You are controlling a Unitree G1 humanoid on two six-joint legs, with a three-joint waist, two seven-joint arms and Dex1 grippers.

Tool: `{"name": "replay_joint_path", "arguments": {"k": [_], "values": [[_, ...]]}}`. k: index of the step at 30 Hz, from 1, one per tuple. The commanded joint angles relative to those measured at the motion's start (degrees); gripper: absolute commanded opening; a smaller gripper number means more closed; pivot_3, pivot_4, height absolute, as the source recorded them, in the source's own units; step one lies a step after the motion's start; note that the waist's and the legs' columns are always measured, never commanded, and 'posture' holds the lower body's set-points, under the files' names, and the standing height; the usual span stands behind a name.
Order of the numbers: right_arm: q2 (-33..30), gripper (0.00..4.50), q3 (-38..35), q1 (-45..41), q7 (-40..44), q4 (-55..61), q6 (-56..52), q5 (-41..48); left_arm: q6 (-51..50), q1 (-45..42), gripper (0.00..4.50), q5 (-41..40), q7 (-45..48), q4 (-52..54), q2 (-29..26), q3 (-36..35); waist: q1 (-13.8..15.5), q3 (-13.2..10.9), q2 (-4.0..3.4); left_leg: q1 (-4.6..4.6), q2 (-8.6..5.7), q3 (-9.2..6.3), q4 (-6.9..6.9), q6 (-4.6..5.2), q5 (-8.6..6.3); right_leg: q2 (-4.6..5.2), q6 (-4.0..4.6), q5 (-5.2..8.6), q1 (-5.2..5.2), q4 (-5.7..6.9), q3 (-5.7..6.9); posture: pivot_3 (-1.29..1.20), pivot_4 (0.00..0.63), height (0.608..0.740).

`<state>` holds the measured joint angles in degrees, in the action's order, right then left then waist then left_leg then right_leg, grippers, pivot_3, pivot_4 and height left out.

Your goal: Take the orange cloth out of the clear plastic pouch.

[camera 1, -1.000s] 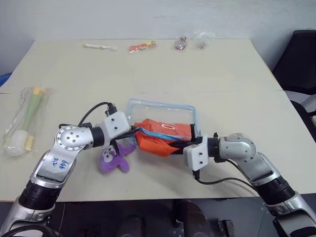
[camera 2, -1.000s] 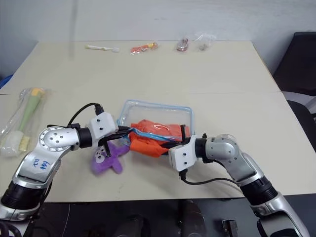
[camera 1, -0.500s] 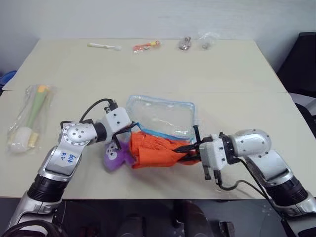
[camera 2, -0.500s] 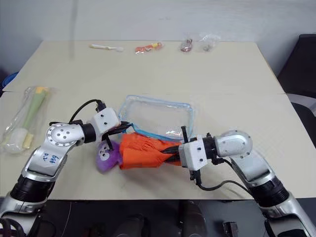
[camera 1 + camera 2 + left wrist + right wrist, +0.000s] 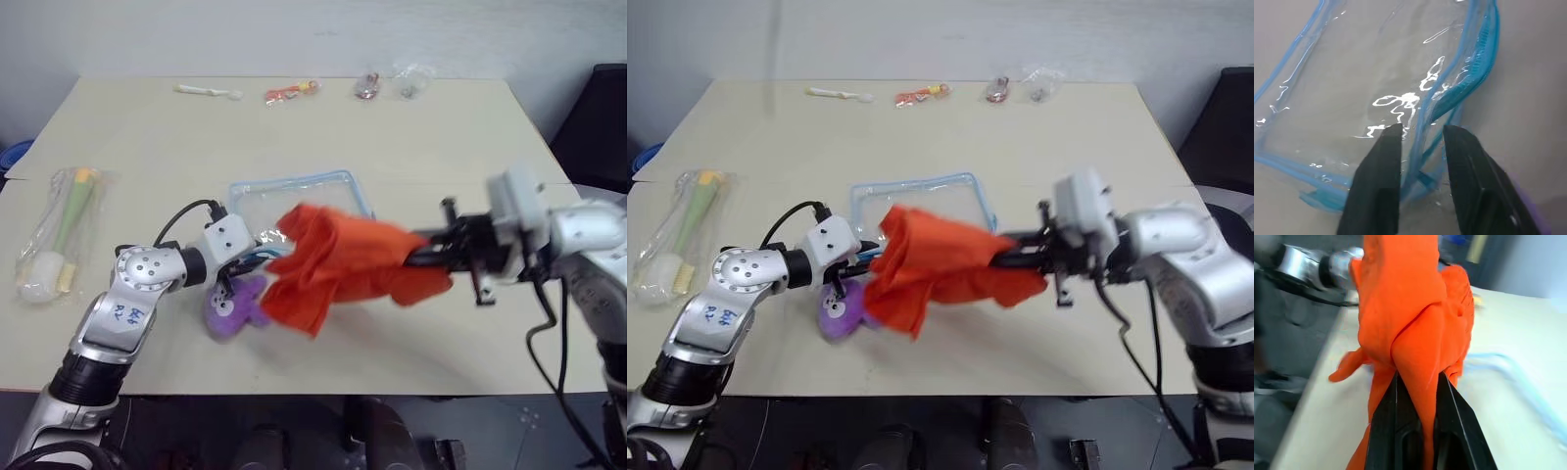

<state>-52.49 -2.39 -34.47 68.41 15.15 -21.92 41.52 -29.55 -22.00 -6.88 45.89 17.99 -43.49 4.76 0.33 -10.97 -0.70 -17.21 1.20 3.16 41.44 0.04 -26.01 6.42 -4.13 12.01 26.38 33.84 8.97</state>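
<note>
The orange cloth [image 5: 343, 262] is now hanging clear above the worktop [image 5: 441, 147], clamped in the right gripper [image 5: 423, 257] (extraction essentially done); the left gripper [image 5: 1420, 134], fingers apart, is straddling the empty clear plastic pouch [image 5: 294, 196].

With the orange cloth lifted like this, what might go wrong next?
1. The right gripper pinches only one fold of the orange cloth, so the hanging cloth might slip out.
2. The left gripper stands open around the blue edge of the clear plastic pouch; closing or pulling back might drag the empty pouch.
3. The cloth's lower corner hangs close to the purple toy and might brush it when lowered.
</note>
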Motion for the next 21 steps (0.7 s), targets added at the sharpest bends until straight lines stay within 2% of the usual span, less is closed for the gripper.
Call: {"name": "replay_joint_path", "arguments": {"k": [1,3,5,10,12,15,17,21], "values": [[-1.53,0.00,-2.60,-1.65,-0.33,-6.71,6.65,-7.98,-1.46,1.64,2.64,-4.67,4.76,5.98,-3.73,-4.42,-0.15,0.00,0.00,0.01,0.00,0.01,-0.02,0.00,0.00,0.01,0.00,0.00,0.00,0.00,-0.01,0.00,0.150,0.740],[-1.52,0.00,-2.80,-2.11,-1.79,-11.52,11.91,-13.53,-3.37,2.20,3.30,-8.32,7.19,7.87,-5.68,-7.20,-0.13,0.00,0.00,0.00,-0.01,0.02,-0.02,0.00,0.00,0.02,0.00,0.00,0.00,-0.01,-0.01,0.00,0.150,0.740],[-2.09,0.00,-3.01,-0.62,-3.85,-17.32,21.79,-21.27,-7.53,2.27,3.90,-16.26,11.81,10.16,-7.94,-11.90,-0.10,0.00,0.00,-0.02,-0.02,0.01,-0.01,0.00,0.00,0.03,0.00,0.00,0.00,0.00,0.00,0.00,0.150,0.740],[-2.39,0.00,-4.26,5.60,-12.89,-28.33,45.26,-36.38,-21.18,-1.56,3.90,-34.86,14.28,12.09,-10.32,-20.97,-0.08,-0.01,0.00,-0.06,-0.02,-0.02,-0.02,-0.01,0.00,0.05,-0.01,0.00,0.00,-0.03,0.03,0.00,0.150,0.740],[-3.45,0.00,-4.42,8.34,-18.30,-32.90,55.62,-43.25,-25.58,-4.38,3.90,-40.62,11.82,11.38,-9.41,-23.17,-0.13,0.00,0.00,-0.07,-0.07,-0.04,0.00,0.00,0.01,0.12,-0.01,0.00,0.00,0.00,0.01,0.00,0.150,0.740],[-4.29,0.00,-6.22,11.31,-27.01,-38.23,65.70,-50.11,-30.28,-7.79,3.90,-46.56,6.64,9.79,-7.46,-25.11,-0.49,-0.01,-0.01,-0.02,-0.07,-0.01,0.01,0.00,0.02,0.13,-0.03,-0.01,-0.03,0.02,-0.05,0.00,0.150,0.740],[-5.81,0.00,-6.66,13.84,-31.71,-41.76,71.72,-54.51,-31.47,-7.94,3.90,-48.37,5.09,9.86,-7.38,-25.44,-0.58,-0.01,-0.03,0.02,-0.06,0.00,0.00,-0.04,0.04,0.11,-0.03,-0.01,-0.03,0.03,-0.08,0.00,0.150,0.740],[-9.23,0.00,-6.47,18.18,-37.98,-49.14,77.04,-59.07,-28.56,-4.24,3.90,-45.88,6.11,12.38,-9.34,-23.56,-0.73,-0.01,-0.02,0.04,-0.04,0.04,-0.04,-0.07,0.05,0.07,-0.02,-0.01,-0.03,0.02,-0.11,0.00,0.150,0.740]]}}
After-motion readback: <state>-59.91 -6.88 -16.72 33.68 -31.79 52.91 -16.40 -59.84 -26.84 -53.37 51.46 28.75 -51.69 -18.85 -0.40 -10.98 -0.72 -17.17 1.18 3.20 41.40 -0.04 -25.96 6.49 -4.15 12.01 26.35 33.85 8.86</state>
